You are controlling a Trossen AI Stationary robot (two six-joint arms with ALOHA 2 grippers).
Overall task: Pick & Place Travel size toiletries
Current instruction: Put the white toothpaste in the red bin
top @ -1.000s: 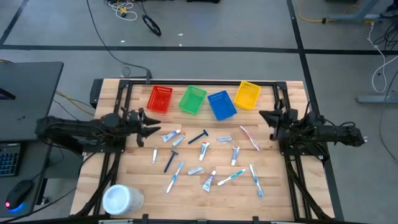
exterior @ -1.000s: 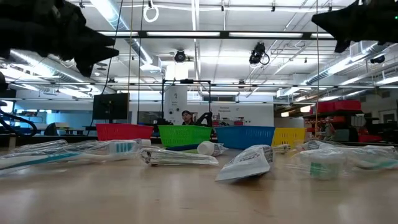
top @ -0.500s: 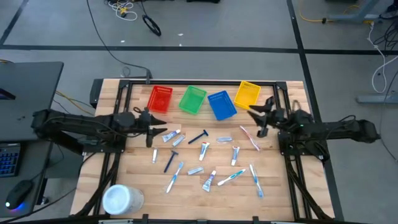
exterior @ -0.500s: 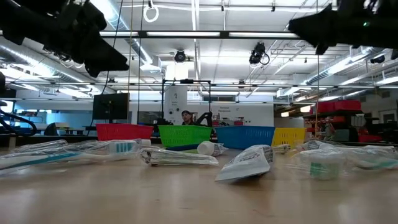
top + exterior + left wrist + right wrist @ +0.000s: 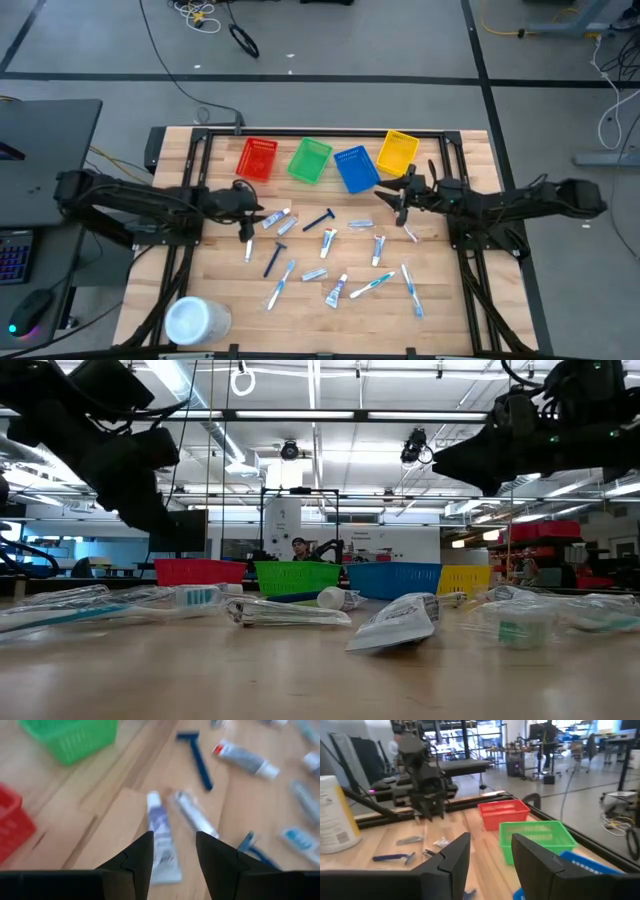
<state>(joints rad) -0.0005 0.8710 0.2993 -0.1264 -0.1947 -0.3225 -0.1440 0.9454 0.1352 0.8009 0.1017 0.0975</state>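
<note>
On the table (image 5: 460,310), the left gripper (image 5: 247,222) hangs above the wood with its fingers (image 5: 137,860) apart and holding nothing, a white-and-blue tube (image 5: 161,838) lying just ahead of their tips and a dark blue razor (image 5: 197,757) farther beyond. The right gripper (image 5: 397,199) reaches in from the other side, its fingers (image 5: 451,860) also spread and empty, with the blue basket (image 5: 536,836) just past them. The remaining travel toiletries (image 5: 340,262) lie scattered on the boards between and below the two sets of fingers.
</note>
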